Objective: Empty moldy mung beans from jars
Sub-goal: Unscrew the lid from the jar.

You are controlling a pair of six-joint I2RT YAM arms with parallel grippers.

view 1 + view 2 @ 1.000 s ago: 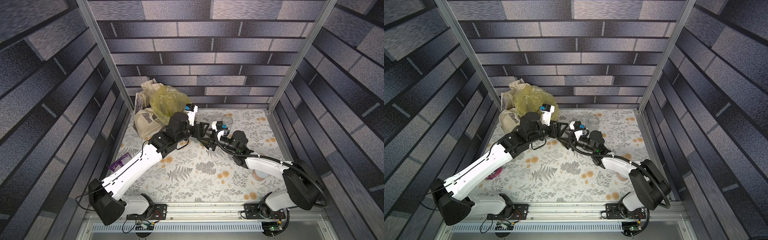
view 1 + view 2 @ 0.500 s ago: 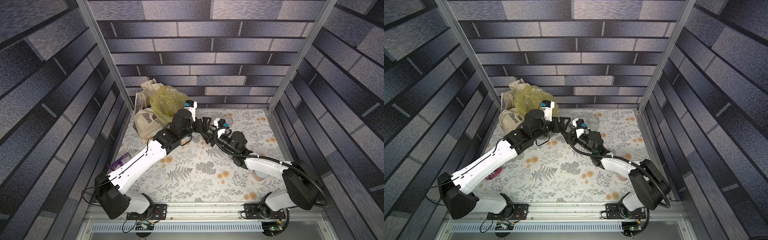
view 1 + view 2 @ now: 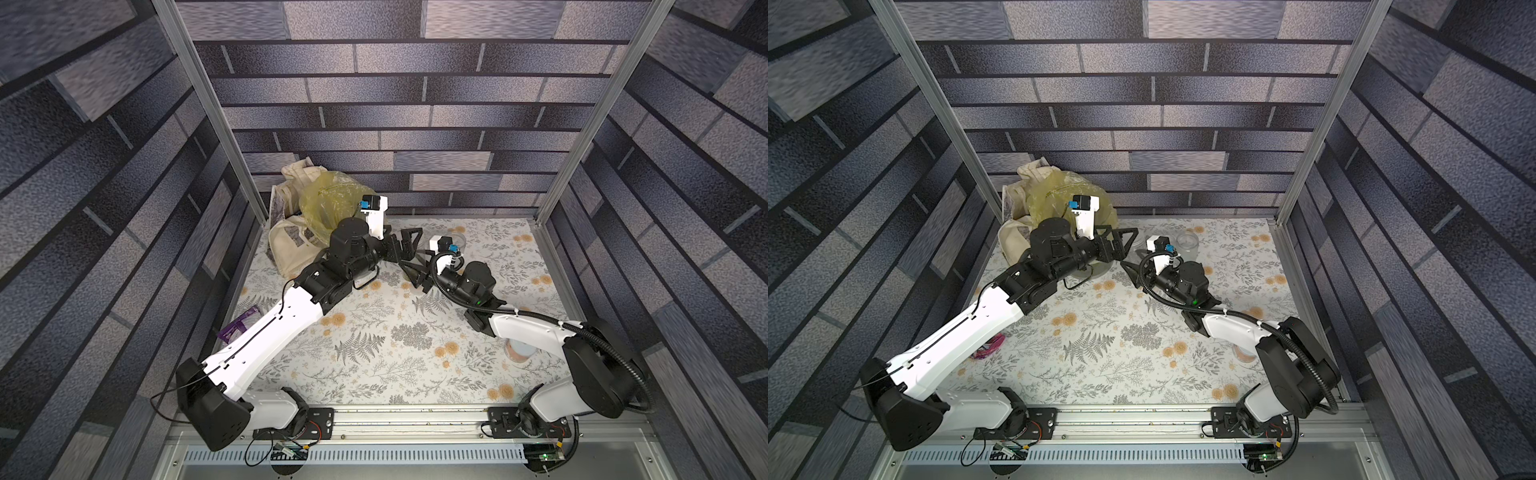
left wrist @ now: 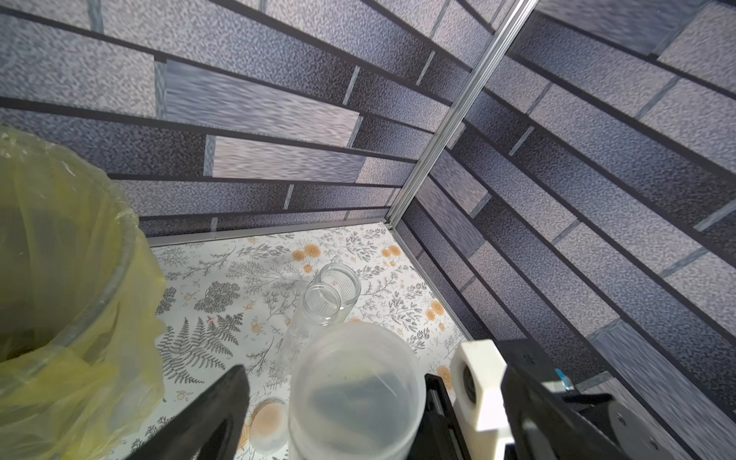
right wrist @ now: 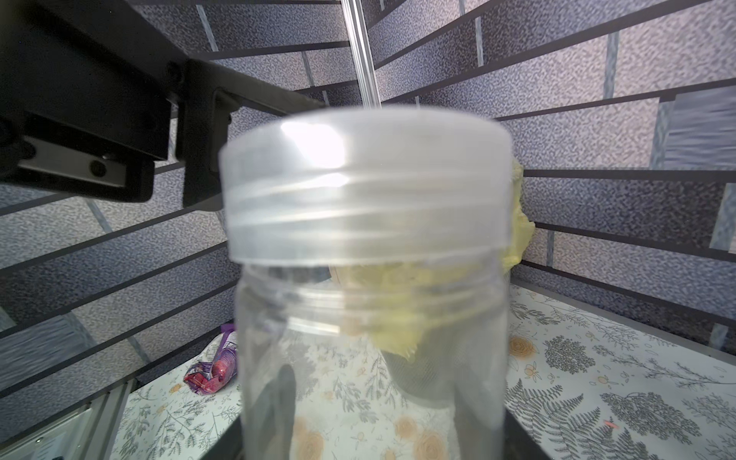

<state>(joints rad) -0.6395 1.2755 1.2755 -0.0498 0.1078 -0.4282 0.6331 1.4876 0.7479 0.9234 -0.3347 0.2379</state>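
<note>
My right gripper [image 5: 370, 418] is shut on the body of a clear jar [image 5: 370, 358], held upright. The jar looks see-through, and no mung beans show in it. Its frosted white lid [image 5: 366, 191] sits on the mouth. My left gripper [image 4: 374, 366] is open, its fingers [image 4: 217, 414] standing wide on either side of that lid [image 4: 354, 390] without touching it. In both top views the two grippers [image 3: 415, 251] [image 3: 1131, 274] meet near the back middle. A tall narrow jar [image 4: 316, 314] and a short jar [image 4: 338, 284] stand lidless behind.
A grey bin lined with a yellow bag [image 4: 59, 278] [image 3: 328, 203] stands back left, with a canvas bag [image 3: 291, 245] beside it. A loose frosted lid [image 4: 269, 424] lies on the floral cloth. A purple packet [image 5: 215, 370] lies at the left edge, and a pinkish can [image 3: 519, 351] under the right arm.
My left gripper has opened and let go of the lid, which now rests on the jar. The left arm has shifted slightly towards the back; the right gripper keeps its hold.
</note>
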